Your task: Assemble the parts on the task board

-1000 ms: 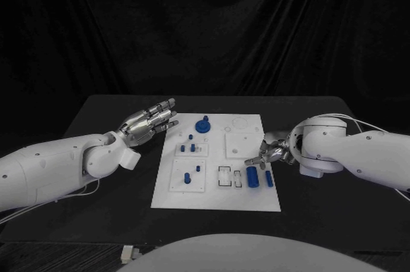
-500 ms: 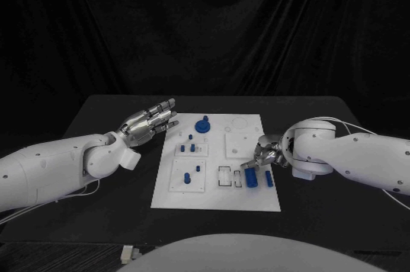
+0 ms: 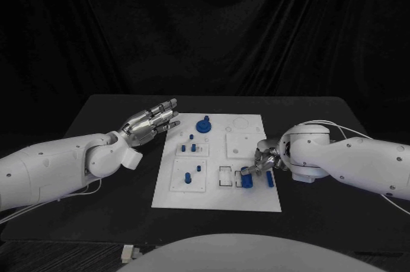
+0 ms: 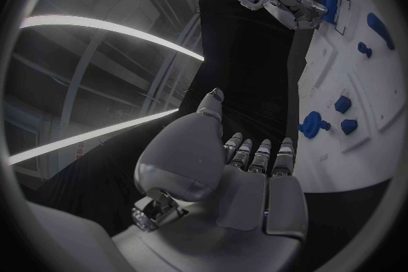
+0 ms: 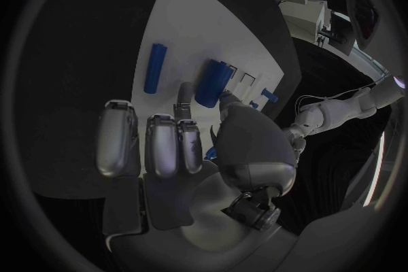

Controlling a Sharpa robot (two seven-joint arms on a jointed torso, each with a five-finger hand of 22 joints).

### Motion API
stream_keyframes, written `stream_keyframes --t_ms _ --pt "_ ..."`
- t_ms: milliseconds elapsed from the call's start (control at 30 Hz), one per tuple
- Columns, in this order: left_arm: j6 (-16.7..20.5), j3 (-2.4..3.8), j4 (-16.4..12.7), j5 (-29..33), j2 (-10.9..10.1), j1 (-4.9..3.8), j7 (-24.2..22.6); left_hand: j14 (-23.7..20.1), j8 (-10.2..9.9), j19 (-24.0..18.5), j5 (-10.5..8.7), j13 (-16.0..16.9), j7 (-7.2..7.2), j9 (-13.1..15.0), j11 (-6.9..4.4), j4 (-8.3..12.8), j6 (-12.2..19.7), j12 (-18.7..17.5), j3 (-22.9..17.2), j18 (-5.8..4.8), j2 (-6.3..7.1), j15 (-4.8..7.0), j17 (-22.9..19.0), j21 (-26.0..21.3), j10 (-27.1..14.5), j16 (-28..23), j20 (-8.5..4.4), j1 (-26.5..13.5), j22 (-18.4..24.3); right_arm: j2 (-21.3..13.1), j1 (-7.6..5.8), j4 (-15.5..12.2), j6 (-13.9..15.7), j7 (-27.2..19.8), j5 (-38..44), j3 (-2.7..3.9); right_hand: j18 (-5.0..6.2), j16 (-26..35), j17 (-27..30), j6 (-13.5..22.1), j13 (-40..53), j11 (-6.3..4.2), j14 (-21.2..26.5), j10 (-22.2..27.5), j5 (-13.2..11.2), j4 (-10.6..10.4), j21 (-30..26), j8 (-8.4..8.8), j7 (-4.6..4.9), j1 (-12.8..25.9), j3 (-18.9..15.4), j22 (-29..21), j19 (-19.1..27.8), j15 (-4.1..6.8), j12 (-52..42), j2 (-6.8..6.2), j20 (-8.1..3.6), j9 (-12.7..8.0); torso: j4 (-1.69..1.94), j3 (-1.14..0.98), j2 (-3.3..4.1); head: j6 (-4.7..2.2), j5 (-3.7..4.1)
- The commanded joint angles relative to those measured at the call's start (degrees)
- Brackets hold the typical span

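Right hand (image 3: 263, 156) low over task board (image 3: 218, 195), fingers nearly closed at thick blue cylinder (image 3: 247, 178) lying near board's right edge; grip cannot be told. Left hand (image 3: 150, 121) open, empty, parked off board's far-left corner.

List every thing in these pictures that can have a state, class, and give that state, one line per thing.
left hand: open, fingers apart, holding nothing, beside the task board's far left corner.
right hand: fingertips at the thick blue cylinder; grip cannot be told.
thick blue cylinder: lying flat on the board.
thin blue rod: lying flat, untouched.
blue knob: standing upright.
task board: flat on the table.
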State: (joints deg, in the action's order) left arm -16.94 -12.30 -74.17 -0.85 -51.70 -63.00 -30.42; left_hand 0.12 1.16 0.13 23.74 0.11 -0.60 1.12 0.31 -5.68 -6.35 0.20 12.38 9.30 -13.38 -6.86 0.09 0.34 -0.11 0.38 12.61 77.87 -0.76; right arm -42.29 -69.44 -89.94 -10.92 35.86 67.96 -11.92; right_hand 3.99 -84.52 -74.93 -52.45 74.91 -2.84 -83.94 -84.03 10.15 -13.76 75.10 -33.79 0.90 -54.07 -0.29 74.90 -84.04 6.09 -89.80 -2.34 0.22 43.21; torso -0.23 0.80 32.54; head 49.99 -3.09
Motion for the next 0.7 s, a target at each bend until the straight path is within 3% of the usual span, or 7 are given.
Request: stream_keyframes --t_ms 33,200,500,600,700 --pt "-0.6 0.05 0.0 0.4 0.2 0.10 -0.6 -0.1 0.3 0.1 0.30 -0.1 -0.03 0.1 0.17 0.0 0.0 -0.1 0.5 0.58 -0.13 -0.29 -0.1 -0.1 0.2 -0.4 0.27 -0.3 0.0 0.2 0.32 0.1 -1.3 1.3 2.1 0.02 -0.54 0.3 -2.5 0.7 15.1 -0.43 -3.8 -6.0 -0.1 0.2 -0.4 -1.27 -0.10 -0.4 -0.1 10.5 -1.7 0.55 -0.2 0.08 -0.48 1.6 0.00 -0.01 0.00 0.01 0.05" --pt "-0.7 0.05 0.1 0.4 0.3 0.13 -0.5 -0.1 0.3 0.1 0.30 -0.1 -0.05 0.0 0.19 0.0 0.0 -0.1 0.5 0.58 -0.14 -0.32 -0.1 -0.1 0.1 -0.4 0.27 -0.3 0.0 0.8 0.83 0.3 -0.9 1.1 2.2 0.02 -0.46 0.5 -1.9 1.9 15.1 -0.49 -3.7 -6.0 -0.6 -0.1 -0.8 -2.31 -0.14 0.1 -0.4 10.4 -1.6 0.62 -0.2 0.10 -0.58 3.3 -0.01 0.00 0.00 0.01 0.03" --pt "-0.9 0.05 0.1 0.4 0.4 0.18 -0.3 -0.1 0.3 0.1 0.35 -0.1 -0.09 0.0 0.26 0.0 0.1 -0.2 0.4 0.55 -0.28 -0.40 -0.1 -0.1 0.1 -0.4 0.29 -0.3 0.0 1.7 1.53 0.7 1.4 0.6 -0.1 0.02 -0.36 1.0 -1.0 3.6 15.1 -0.26 -3.6 -6.0 -0.3 0.1 -1.4 -1.92 0.15 -0.5 -0.1 10.2 -1.4 0.47 -0.2 0.98 -0.50 3.9 0.00 0.00 0.00 0.01 -0.12" --pt "-0.9 0.05 0.2 0.4 0.5 0.19 -0.2 -0.1 0.3 0.1 0.35 -0.1 -0.09 0.0 0.26 0.0 0.1 -0.2 0.4 0.55 -0.28 -0.40 -0.1 -0.1 0.1 -0.4 0.29 -0.3 0.0 1.8 1.63 0.7 2.2 0.4 -1.2 0.03 -0.31 1.2 -0.7 4.1 15.1 -0.11 -3.5 -6.0 1.9 0.7 -1.7 -1.56 0.32 -1.3 0.3 10.1 -1.3 0.34 -0.2 1.42 -0.39 3.9 0.00 0.00 -0.01 0.01 -0.23" --pt "-1.0 0.05 0.2 0.4 0.5 0.21 -0.2 -0.1 0.3 0.1 0.35 -0.1 -0.09 0.0 0.26 0.0 0.1 -0.2 0.4 0.55 -0.28 -0.40 -0.1 -0.1 0.1 -0.4 0.29 -0.3 0.0 1.8 1.70 0.7 2.9 0.1 -2.6 0.03 -0.24 1.5 -0.1 4.5 15.1 -0.03 -3.4 -6.0 7.8 2.2 -2.0 -1.17 0.40 -3.4 1.2 10.1 -1.2 0.29 -0.2 1.75 -0.33 3.9 0.01 -0.01 0.01 0.01 -0.21"
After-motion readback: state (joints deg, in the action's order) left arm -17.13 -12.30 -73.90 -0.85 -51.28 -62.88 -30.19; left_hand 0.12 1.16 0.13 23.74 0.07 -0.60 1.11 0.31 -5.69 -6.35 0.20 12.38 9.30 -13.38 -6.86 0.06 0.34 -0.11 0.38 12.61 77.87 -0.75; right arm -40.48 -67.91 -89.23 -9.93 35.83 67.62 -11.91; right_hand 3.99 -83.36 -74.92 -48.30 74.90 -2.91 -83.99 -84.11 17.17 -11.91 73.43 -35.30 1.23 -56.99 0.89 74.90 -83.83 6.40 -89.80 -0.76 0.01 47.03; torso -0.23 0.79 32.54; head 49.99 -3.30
